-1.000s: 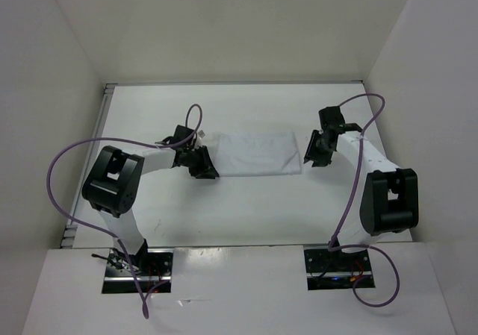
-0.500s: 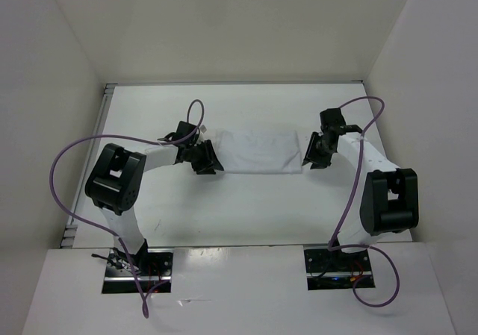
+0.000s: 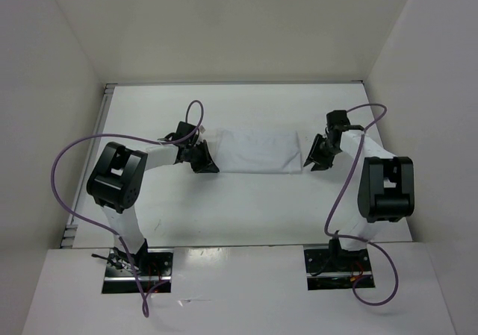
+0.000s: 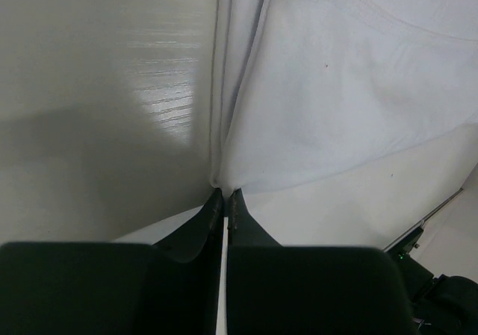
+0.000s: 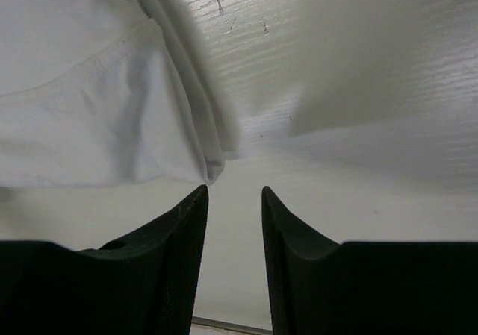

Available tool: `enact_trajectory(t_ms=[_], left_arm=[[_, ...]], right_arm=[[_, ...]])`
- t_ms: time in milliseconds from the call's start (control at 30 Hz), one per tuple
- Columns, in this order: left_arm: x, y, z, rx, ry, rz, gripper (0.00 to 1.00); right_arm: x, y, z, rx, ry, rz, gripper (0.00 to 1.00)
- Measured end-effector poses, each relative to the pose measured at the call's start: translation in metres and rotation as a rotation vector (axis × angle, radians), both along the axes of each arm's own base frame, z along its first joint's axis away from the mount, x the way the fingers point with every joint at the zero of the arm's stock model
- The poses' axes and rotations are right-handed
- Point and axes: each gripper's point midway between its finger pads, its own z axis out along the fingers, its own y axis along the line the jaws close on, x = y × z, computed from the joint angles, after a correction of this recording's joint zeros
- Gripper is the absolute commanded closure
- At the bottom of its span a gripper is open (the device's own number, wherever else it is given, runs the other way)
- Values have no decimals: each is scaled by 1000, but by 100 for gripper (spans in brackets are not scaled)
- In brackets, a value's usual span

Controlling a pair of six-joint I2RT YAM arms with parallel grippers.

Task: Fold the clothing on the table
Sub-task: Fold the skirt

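Observation:
The clothing [image 3: 258,151] lies as a flat white rectangle in the middle of the table [image 3: 246,201]. My left gripper [image 3: 212,164] is at its near left corner. In the left wrist view the left gripper [image 4: 225,193] is shut, and the corner of the clothing [image 4: 336,104] is pinched at its tips, with folds running away from them. My right gripper [image 3: 310,160] is at the near right corner. In the right wrist view the right gripper [image 5: 234,193] is open, and the corner of the clothing [image 5: 89,111] hangs just beyond its left fingertip, not between the fingers.
White upright walls [image 3: 60,66] close in the table on the left, back and right. Purple cables [image 3: 67,171] loop over both arms. The arm bases [image 3: 138,264] sit at the near edge.
The left gripper opened a little, then shut on the clothing's near left corner. The right arm came down, its gripper staying open at the right corner.

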Motion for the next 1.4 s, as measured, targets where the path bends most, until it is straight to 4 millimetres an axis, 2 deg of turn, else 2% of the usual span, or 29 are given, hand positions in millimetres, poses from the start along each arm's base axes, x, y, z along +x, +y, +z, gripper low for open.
enact_trajectory(t_ms=[167, 400, 500, 533, 633, 767, 933, 1100, 1167, 1233, 1267, 1300, 1333, 1367, 1400], left_arm=[[0, 0, 0, 0, 0, 0, 100], [0, 0, 0, 0, -1, -1, 100], [0, 0, 0, -1, -1, 0, 100], [0, 0, 0, -1, -1, 0, 100], [0, 0, 0, 0, -1, -1, 100], [2, 3, 0, 2, -5, 1, 100], [4, 14, 0, 17, -12, 14, 100], [3, 24, 0, 74, -13, 44, 100], [2, 26, 0, 81, -9, 47, 100], [2, 26, 0, 82, -9, 47, 100], [2, 27, 0, 84, -9, 48, 100], [2, 27, 0, 88, -10, 48, 100], [2, 30, 0, 95, -14, 46, 100], [2, 32, 0, 102, -14, 48, 95], [2, 35, 0, 104, -10, 51, 83]], right_arm=[[2, 7, -16, 66, 41, 6, 60], [7, 19, -27, 137, 53, 18, 60], [8, 21, -33, 152, 63, 20, 72], [8, 22, -36, 157, 70, 20, 86], [8, 25, -40, 174, 84, 16, 100], [9, 19, -40, 137, 78, 2, 100], [12, -1, -37, 24, 52, -35, 100], [13, -11, -26, -33, 23, -53, 100], [13, -10, -24, -30, 18, -49, 94], [12, -8, -24, -31, 19, -41, 80], [11, -7, -24, -37, 20, -36, 64], [11, -10, -25, -54, 23, -36, 44], [11, -12, -25, -64, 24, -41, 43], [10, -14, -26, -73, 25, -37, 42], [9, -14, -25, -75, 24, -34, 42]])
